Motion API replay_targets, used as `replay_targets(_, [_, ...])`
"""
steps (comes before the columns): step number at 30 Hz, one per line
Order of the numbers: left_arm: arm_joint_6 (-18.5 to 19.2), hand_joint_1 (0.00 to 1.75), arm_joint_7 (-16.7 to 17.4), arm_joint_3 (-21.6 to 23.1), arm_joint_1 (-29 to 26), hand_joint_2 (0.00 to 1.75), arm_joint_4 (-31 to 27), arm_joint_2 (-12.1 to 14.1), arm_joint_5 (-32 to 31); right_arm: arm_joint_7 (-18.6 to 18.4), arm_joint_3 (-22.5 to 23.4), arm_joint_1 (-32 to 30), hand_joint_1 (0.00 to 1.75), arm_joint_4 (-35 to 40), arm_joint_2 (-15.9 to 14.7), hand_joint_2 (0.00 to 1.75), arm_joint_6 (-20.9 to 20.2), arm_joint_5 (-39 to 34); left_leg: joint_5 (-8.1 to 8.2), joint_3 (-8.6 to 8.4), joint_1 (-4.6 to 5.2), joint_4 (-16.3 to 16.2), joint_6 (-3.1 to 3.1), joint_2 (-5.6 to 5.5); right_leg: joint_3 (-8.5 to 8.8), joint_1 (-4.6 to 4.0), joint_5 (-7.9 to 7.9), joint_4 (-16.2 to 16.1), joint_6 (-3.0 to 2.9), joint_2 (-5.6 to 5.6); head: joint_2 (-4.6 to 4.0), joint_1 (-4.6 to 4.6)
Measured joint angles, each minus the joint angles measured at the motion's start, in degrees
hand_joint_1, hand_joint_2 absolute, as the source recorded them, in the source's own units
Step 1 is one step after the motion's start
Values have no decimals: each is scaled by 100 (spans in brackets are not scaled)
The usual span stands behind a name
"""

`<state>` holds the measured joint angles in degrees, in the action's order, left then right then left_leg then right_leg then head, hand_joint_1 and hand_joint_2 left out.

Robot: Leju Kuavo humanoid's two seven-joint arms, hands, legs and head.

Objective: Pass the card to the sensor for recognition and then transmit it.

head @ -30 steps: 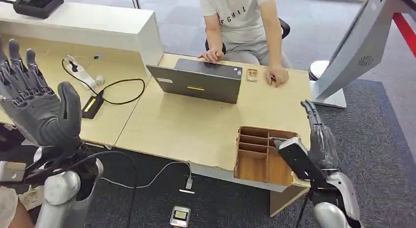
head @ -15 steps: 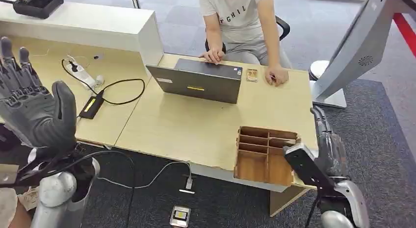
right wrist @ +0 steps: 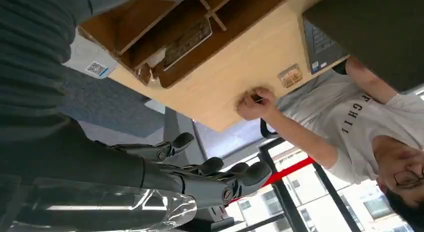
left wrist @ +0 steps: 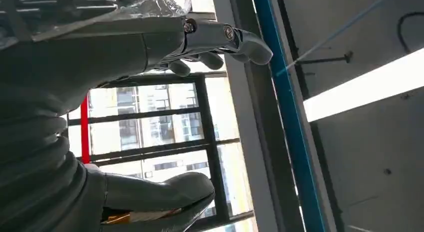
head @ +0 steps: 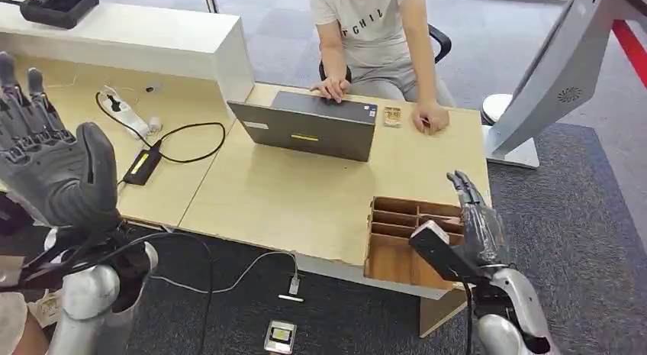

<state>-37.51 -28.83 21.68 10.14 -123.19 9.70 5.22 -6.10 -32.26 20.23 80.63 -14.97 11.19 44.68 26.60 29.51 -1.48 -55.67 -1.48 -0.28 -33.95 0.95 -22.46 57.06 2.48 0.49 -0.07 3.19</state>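
Lower left of the head view, the left hand (head: 57, 168) is raised palm-out, fingers spread, holding nothing, probably just parked. Lower right, the right hand (head: 473, 229) hovers fingers straight and apart over the wooden divider box (head: 397, 244), presumably about to pick a card (right wrist: 187, 40) from a slot. Upper middle, a person (head: 374, 34) waits behind the laptop (head: 309, 130), with a small sensor-looking thing (head: 392, 116) beside it.

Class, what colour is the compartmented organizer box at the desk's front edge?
The compartmented wooden organizer box is brown, bare wood; the head view shows it best.

card (head: 392, 116) — small, tan, patterned | flat on desk | beside laptop (head: 309, 127)
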Motion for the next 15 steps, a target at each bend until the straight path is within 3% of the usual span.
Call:
replay_targets(11, [151,0,-74,59,152,175,33,-13,103,-116,-168,244,3,-895,129,175,15,199,0,0,0,-1,0,0,-1,0,0,0,0,0,0,0])
replay_targets(12, [151,0,-74,61,160,175,33,-13,103,-116,-177,253,70,-952,135,175,15,205,0,-1,0,-1,0,0,-1,0,0,0,0,0,0,-2])
replay_targets(13, [151,0,-74,66,164,175,35,-15,103,-116,-188,254,169,-1005,140,175,18,210,0,-1,0,0,0,0,-1,0,0,0,0,0,0,0])
replay_targets(15, [151,0,-74,76,169,175,37,-17,103,-116,-208,257,168,-1093,151,175,17,212,0,0,0,0,0,0,-1,0,0,0,0,0,0,-2])
